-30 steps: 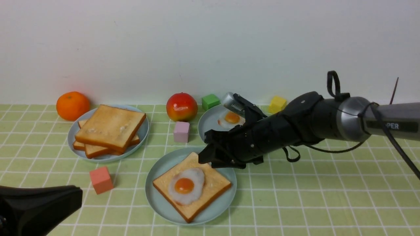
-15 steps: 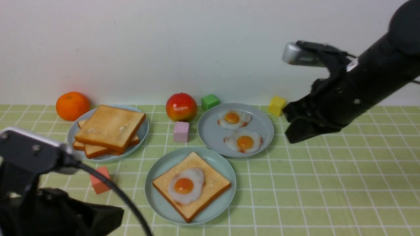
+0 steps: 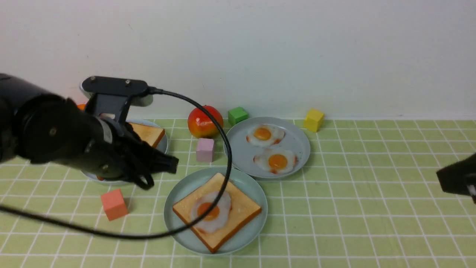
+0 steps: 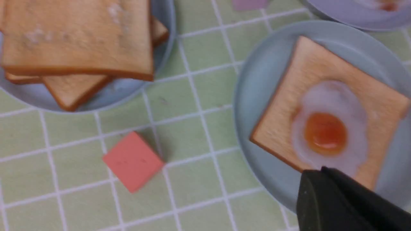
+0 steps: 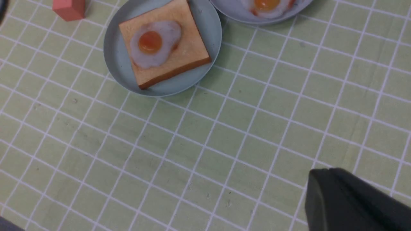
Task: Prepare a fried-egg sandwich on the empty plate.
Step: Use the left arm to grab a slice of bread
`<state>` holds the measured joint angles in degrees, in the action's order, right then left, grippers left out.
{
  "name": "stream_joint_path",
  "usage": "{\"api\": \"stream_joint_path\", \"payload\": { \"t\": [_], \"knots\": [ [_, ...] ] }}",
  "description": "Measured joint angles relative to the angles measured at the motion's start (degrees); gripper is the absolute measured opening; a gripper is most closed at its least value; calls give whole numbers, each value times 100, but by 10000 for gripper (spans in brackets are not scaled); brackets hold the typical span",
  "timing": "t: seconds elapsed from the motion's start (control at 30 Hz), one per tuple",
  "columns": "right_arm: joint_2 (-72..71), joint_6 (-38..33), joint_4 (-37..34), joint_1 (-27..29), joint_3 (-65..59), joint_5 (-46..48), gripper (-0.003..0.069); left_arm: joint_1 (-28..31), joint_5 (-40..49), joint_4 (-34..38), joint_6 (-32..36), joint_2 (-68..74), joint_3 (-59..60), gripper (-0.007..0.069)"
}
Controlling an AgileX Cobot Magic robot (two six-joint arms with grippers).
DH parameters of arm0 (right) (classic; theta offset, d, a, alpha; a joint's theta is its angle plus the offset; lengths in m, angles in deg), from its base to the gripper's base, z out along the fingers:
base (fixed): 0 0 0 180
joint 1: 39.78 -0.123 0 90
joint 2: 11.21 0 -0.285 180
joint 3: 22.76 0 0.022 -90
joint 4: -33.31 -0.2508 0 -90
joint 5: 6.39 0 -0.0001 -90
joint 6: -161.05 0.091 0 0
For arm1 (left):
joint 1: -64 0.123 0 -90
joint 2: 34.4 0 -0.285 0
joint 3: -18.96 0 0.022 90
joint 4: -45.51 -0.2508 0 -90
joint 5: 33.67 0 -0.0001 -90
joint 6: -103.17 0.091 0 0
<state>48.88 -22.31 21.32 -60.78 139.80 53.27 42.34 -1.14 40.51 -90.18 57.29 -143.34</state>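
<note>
Right claw (image 3: 455, 178): you have pulled it back, well to the right of the round pale mint-teal plastic plate (image 3: 177, 188). Its jaws are closed and it carries nothing.
Left claw (image 3: 171, 164): it has swung in just left of that plate, in front of the stack of plain square toast slices (image 4: 80, 35). It is closed and empty.
Sandwich: one golden-brown toast slice (image 3: 241, 214) with the white fried egg (image 5: 151, 43) lies on that plate. There is no top slice yet.
Meaning: the egg step looks done. You would next part the left jaws for a plain slice.

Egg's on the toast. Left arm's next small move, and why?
Probably open the left gripper and lower it onto the top stacked toast slice: its jaws are shut and empty, and the egg on the mint plate lacks a covering slice.
</note>
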Motion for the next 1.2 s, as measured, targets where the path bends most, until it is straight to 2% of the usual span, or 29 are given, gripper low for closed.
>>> {"api": "stream_joint_path", "payload": {
  "t": [0.17,0.2,0.3,0.37,0.4,0.43,0.47,0.53,0.63,0.87,1.2],
  "knots": [
    [-401,6,13,0,-208,-21,10,559,21,-5,472,1077,-929,-4],
    [-468,6,24,0,-241,-21,11,655,26,-60,609,1372,-1174,17],
    [-554,6,42,0,-277,-27,13,736,30,-349,907,1856,-1522,101],
    [-567,6,56,0,-303,-27,14,736,42,-570,1027,2065,-1668,185],
    [-567,6,62,0,-302,-27,15,736,42,-606,1032,2092,-1676,194],
    [-567,6,68,0,-302,-27,17,736,66,-702,1068,2187,-1712,250],
    [-567,6,67,0,-302,-27,17,736,73,-715,1068,2197,-1712,265],
    [-567,6,67,0,-302,-27,19,736,119,-776,1084,2295,-1712,353],
    [-567,6,67,-4,-302,-34,20,736,25,-816,1085,2381,-1712,415],
    [-567,6,67,-4,-302,-84,28,736,-257,-1324,1108,2625,-1730,451],
    [-567,6,52,-4,-302,-88,36,736,-205,-1364,1108,2751,-1730,451]
  ]
}}
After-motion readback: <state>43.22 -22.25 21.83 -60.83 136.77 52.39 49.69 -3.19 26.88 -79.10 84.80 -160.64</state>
